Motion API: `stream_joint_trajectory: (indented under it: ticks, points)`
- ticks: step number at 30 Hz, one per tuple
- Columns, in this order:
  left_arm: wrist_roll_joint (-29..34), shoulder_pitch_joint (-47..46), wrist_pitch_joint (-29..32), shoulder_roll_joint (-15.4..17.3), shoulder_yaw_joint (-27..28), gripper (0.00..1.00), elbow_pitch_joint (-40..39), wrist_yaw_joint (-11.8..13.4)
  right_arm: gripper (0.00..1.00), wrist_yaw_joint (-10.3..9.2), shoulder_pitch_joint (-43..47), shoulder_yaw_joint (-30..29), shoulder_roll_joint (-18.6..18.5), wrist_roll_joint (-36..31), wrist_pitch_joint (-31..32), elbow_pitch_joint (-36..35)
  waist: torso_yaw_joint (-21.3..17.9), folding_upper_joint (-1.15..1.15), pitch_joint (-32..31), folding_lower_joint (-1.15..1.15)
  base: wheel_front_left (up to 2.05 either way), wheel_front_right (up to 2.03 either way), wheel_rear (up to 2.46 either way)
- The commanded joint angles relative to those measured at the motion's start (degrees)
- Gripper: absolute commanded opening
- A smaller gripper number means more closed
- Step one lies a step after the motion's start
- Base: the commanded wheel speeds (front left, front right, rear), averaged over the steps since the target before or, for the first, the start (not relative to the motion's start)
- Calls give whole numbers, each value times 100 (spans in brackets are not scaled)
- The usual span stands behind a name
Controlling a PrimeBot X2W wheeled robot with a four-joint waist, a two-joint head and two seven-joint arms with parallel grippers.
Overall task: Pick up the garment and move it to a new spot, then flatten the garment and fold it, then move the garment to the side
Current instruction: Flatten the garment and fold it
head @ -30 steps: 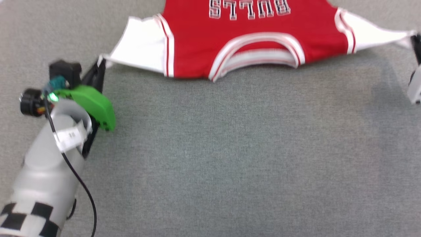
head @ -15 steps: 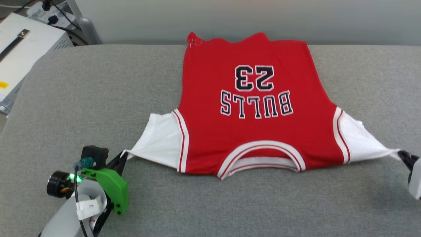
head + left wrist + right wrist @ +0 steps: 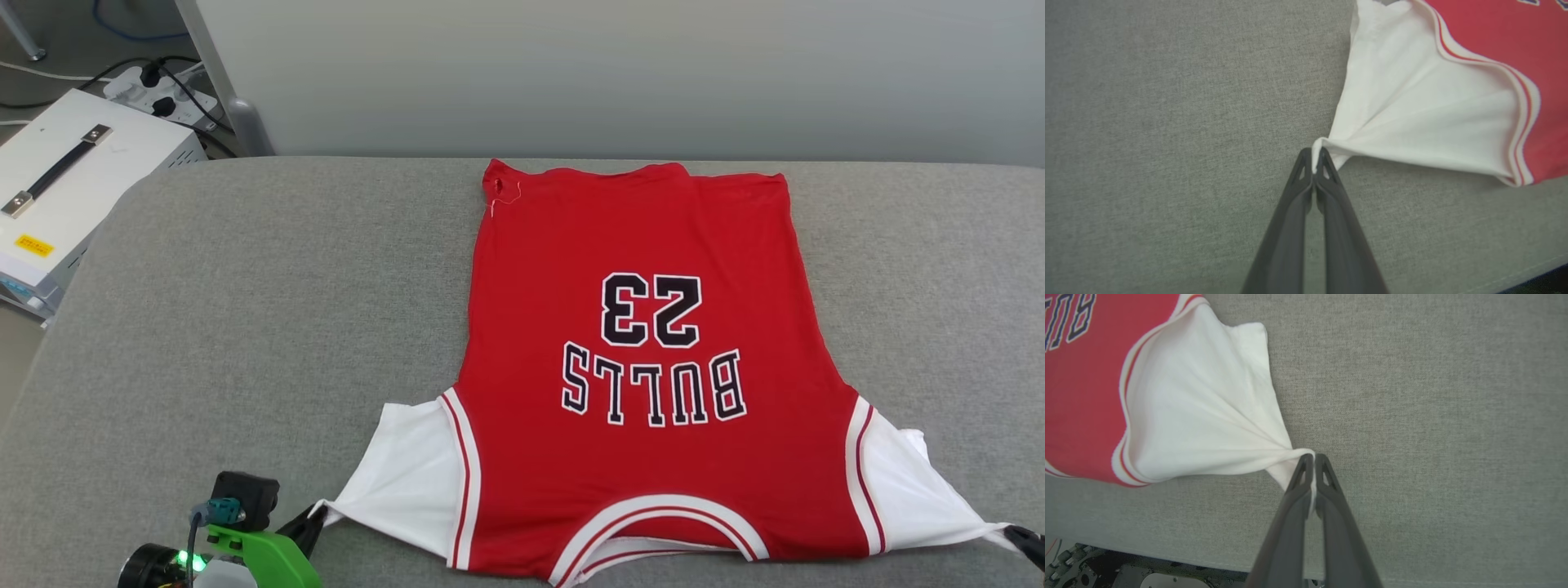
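Head view, from the left: a white box (image 3: 90, 175) stands beside the grey cushion (image 3: 245, 327); the left gripper (image 3: 314, 514) has its fingers clenched on the tip of the left sleeve (image 3: 1412, 114); the jersey (image 3: 637, 367) lies lettering-up mid-cushion, hem far, collar near the front edge, both sleeves drawn out to points; the right gripper (image 3: 1312, 459) is clamped on the tip of the right sleeve (image 3: 1200, 408). Flattening seems the step in hand; to do it well, pull both tips apart evenly and low, lay them down together, and let go only once the sleeves lie without ridges.
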Motion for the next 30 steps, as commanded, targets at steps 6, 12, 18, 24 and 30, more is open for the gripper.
stream_joint_trajectory:
  ticks: [6,12,18,24,30]
  points:
    - [-117,233,203,126,27,0,-838,245,100,-12,219,-719,321,-377,425,-612,88,40,222,1,0,0,0]
    - [-245,132,726,256,-57,0,-1994,214,100,-12,-560,-1439,733,-590,1176,-1699,408,40,905,1,0,0,0]
    - [-225,2,1211,376,-137,0,-3120,336,100,-12,-1786,-1647,812,-1015,2210,-2267,893,40,1752,1,0,0,0]
    - [-78,-199,1530,433,-234,0,-3927,425,100,-12,-3268,-1703,724,-1567,3160,-1939,1437,40,2541,1,0,0,0]
    - [38,-472,1642,362,-380,0,-4291,322,100,-12,-4508,-1651,435,-2161,3901,-1338,1945,40,3137,1,0,0,0]
